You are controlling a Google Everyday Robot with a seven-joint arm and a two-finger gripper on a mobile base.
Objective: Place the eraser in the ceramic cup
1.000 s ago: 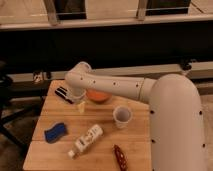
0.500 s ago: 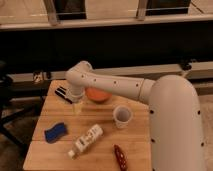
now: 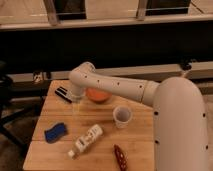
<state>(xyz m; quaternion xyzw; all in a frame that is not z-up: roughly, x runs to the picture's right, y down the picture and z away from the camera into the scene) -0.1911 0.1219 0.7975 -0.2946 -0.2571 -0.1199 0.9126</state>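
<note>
The eraser (image 3: pixel 62 93), a small flat black block with thin white stripes, lies on the wooden table (image 3: pixel 145 142) near its far left edge. The white ceramic cup (image 3: pixel 122 116) stands upright at the middle right of the table, apart from the eraser. My white arm reaches in from the right, and its wrist bends down over the table's far left. My gripper (image 3: pixel 76 103) hangs below the wrist, just right of the eraser and left of the orange bowl. It does not touch the eraser.
An orange bowl (image 3: pixel 97 95) sits behind the cup. A blue wavy-edged sponge (image 3: pixel 55 132) lies front left, a white bottle (image 3: pixel 86 141) lies on its side front middle, and a reddish-brown object (image 3: pixel 120 157) is at the front edge. A dark ledge runs behind the table.
</note>
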